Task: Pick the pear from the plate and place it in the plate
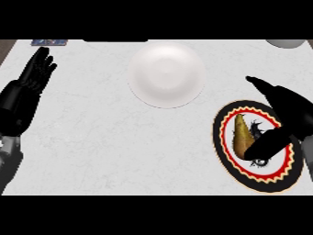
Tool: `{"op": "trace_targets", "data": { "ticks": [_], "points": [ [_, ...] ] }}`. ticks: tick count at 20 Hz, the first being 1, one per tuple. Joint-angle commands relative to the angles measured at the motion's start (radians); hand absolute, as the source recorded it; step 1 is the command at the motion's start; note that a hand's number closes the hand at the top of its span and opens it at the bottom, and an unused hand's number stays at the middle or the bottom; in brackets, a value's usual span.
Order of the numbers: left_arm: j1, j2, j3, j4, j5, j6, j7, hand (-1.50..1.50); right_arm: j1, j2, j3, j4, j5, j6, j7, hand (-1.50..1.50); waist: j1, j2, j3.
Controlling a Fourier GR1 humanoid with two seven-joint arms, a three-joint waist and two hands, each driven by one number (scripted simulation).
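A brownish-yellow pear [241, 133] lies on a patterned plate [228, 158] with a black, red and yellow rim at the counter's right. My right hand [293, 111] hovers over that plate, fingers stretched up and left and thumb reaching down beside the pear's right side; it is open and not closed on the fruit. A plain white plate [166, 74] sits at the middle back of the counter. My left hand [25, 91] rests open at the left edge, fingers pointing up.
The counter top [91, 137] is pale marble. A grey round object [285, 43] shows at the back right corner. A small blue item [49, 42] lies at the back left edge. Dark wood borders the counter on the left.
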Motion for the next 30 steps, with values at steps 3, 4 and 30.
{"op": "trace_targets", "data": {
  "ticks": [3,4,30],
  "points": [
    [0.021,-0.003,0.025,-0.025,-0.005,-0.025,0.01,0.0,0.023,-0.014,0.015,0.058,0.049,0.067,0.09,-1.5,0.002,0.0,0.001],
    [0.005,-0.01,0.01,-0.036,-0.024,-0.022,0.022,0.0,-0.003,0.015,0.027,0.099,0.058,0.068,0.094,-1.5,0.004,0.001,0.001],
    [-0.007,-0.124,0.11,0.01,-0.12,-0.12,0.018,0.0,0.013,0.209,-0.019,0.386,0.409,-0.058,-0.228,1.5,0.007,0.004,0.001]
  ]
}}
